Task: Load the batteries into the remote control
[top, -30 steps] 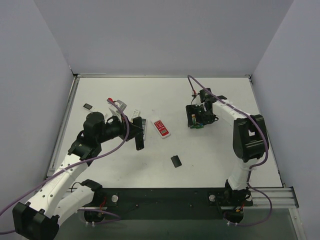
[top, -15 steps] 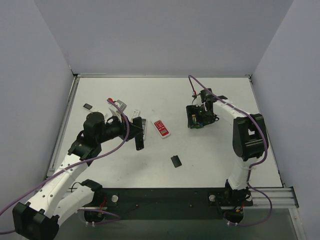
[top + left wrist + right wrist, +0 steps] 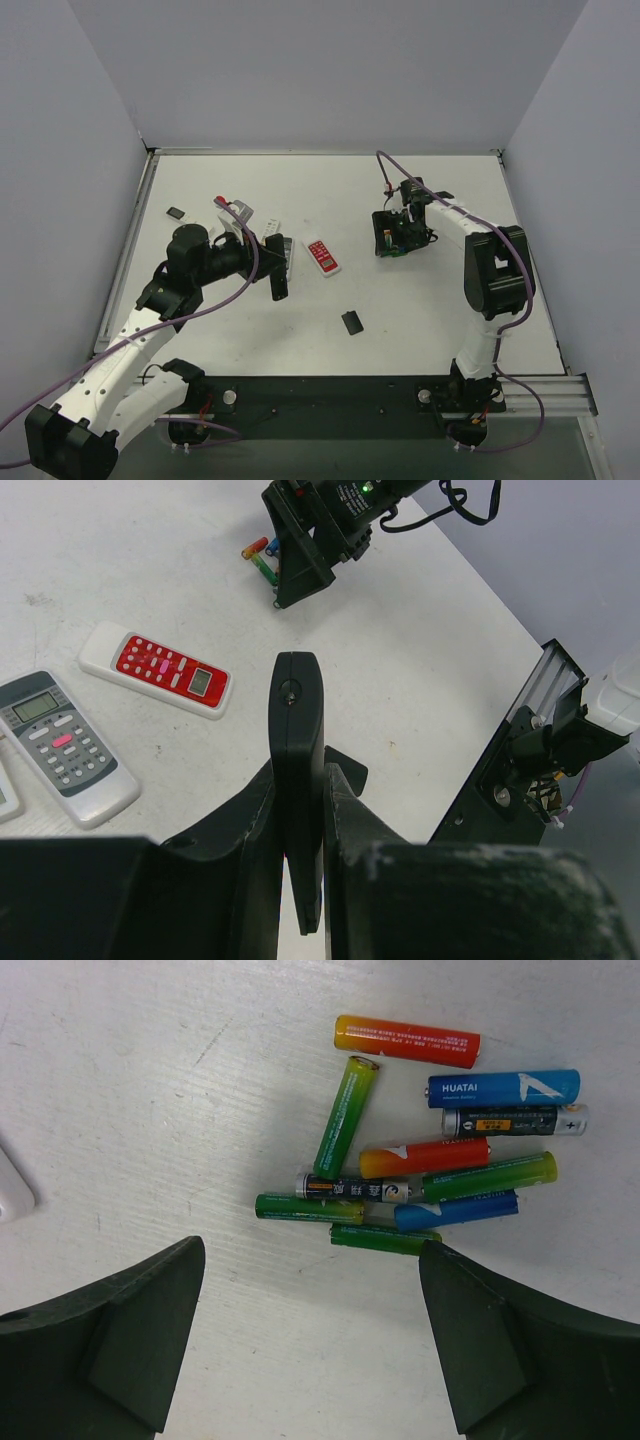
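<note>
Several batteries (image 3: 440, 1155) in green, red, blue and black lie in a loose heap on the white table. My right gripper (image 3: 310, 1350) is open and empty, just above the table, with the heap beyond its fingertips. In the top view this gripper (image 3: 388, 240) stands over the batteries (image 3: 400, 252). My left gripper (image 3: 298, 810) is shut on a slim black bar-shaped object (image 3: 297, 720), held edge-on above the table (image 3: 282, 288). White remotes lie behind the left gripper (image 3: 244, 213). I cannot tell which is the long slim white one.
A white remote with a red face (image 3: 157, 668) and a grey-faced remote (image 3: 62, 745) lie left of centre. A small black cover lies at the front middle (image 3: 352, 322). Walls close in the table on three sides.
</note>
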